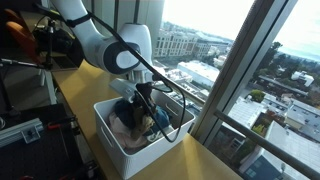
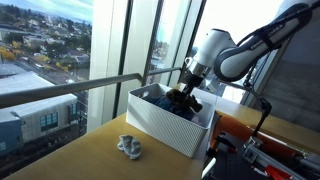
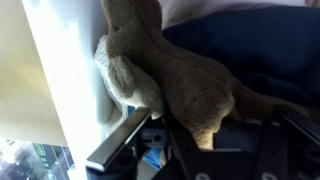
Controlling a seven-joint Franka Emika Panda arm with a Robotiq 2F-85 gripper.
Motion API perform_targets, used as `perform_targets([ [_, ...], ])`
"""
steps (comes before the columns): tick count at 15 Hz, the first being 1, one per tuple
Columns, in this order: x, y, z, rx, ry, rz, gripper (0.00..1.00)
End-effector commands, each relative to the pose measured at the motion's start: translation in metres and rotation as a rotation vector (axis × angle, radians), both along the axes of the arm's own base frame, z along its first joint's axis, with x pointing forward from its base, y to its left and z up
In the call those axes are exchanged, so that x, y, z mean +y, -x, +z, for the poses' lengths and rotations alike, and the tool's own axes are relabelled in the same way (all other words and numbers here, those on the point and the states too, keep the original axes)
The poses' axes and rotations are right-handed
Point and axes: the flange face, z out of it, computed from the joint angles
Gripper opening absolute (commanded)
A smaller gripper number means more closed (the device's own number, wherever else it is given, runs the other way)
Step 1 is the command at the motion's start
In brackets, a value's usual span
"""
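In an exterior view, the white arm (image 1: pixel 100 45) bends down from the upper left into a white bin (image 1: pixel 112 140) that stands on the wooden counter (image 1: pixel 205 160) beside the window (image 1: pixel 240 60). The end effector (image 1: pixel 150 108) sits low inside the bin, among a heap of soft things (image 1: pixel 126 124) in pale and dark colours. From here its jaws are hidden by the wrist and the cables.

In an exterior view from the opposite end, the same bin stands near the glass, with the arm coming in from the right. The end effector is down between the bin's walls, touching the dark contents. A small grey object (image 2: pixel 130 147) lies on the counter in front of the bin, well apart from the end effector.

In the wrist view, a tan plush toy (image 3: pixel 180 80) fills the middle of the frame. It leans against the bin's white wall on the left, and a dark blue cloth (image 3: pixel 255 45) lies to its right. The toy's narrow lower end runs down into the end effector at the bottom edge. The end effector is closed, with its jaws drawn together on that end of the toy.
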Motion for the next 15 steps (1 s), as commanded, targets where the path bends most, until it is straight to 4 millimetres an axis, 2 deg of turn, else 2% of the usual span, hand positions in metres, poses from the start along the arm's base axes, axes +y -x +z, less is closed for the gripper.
perform_targets([
  [1,-0.014,-0.011,-0.021,0.015,-0.003,-0.047,0.33],
  [3,-0.007,-0.017,0.015,-0.029,-0.043,-0.058,0.47],
  [4,0.001,-0.019,0.044,-0.072,-0.061,-0.058,0.54],
  [7,0.025,-0.025,0.110,-0.215,-0.081,-0.027,0.76],
  [9,0.055,-0.024,0.158,-0.280,-0.087,0.013,0.90],
  [10,0.073,-0.021,0.172,-0.302,-0.091,0.040,0.97],
  [12,0.114,-0.015,0.178,-0.323,-0.090,0.100,1.00],
  [15,0.172,-0.005,0.164,-0.311,-0.099,0.180,1.00],
])
